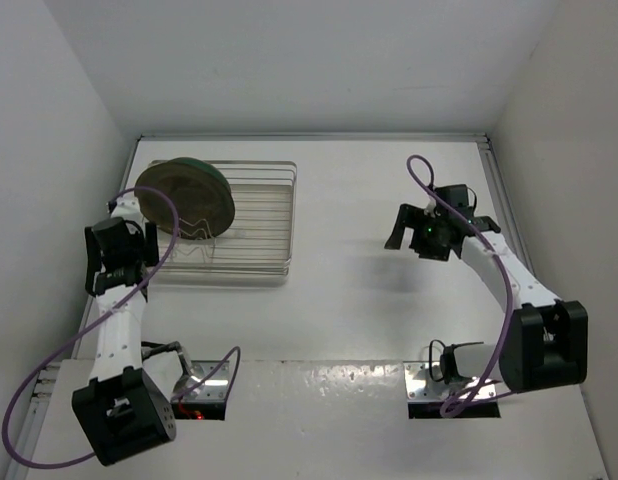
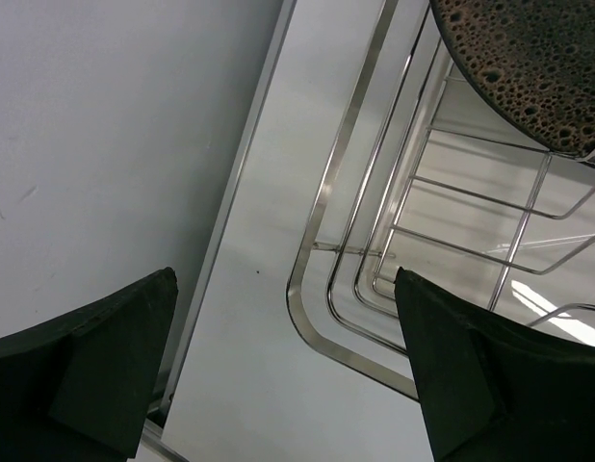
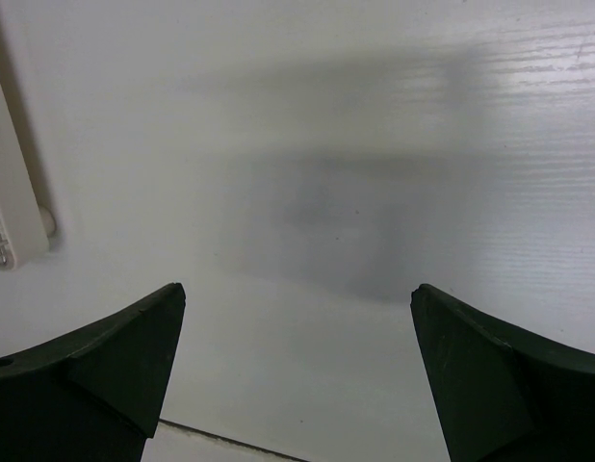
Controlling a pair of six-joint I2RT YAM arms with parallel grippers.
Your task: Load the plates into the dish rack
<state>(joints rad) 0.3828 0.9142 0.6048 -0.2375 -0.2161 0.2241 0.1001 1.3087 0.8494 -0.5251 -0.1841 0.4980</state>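
Standing on edge at the left end of the dish rack (image 1: 259,222), in the upper left of the overhead view, a glossy dark brown plate (image 1: 184,195) faces the camera, with a mint-green plate (image 1: 211,170) showing only as a thin green rim just behind it. Whether a second green plate is tucked behind those two cannot be made out. None lies on the table (image 1: 369,300) in any view, so the loading looks complete or very nearly so. The rest of the rack's wires, to the right of the plates, hold nothing. The left gripper (image 2: 283,279) hangs beside the rack's near left corner, its jaws wide apart and holding nothing, and the brown plate's speckled face fills the upper right of its wrist view. The right gripper (image 3: 297,289) hovers well apart from the rack in the right half of the overhead view, jaws likewise spread over bare surface. The table is smooth, glossy white and throws soft shadows. Plain white walls (image 1: 289,60) close it in on three sides, and purple cables (image 1: 509,290) loop along both arms.
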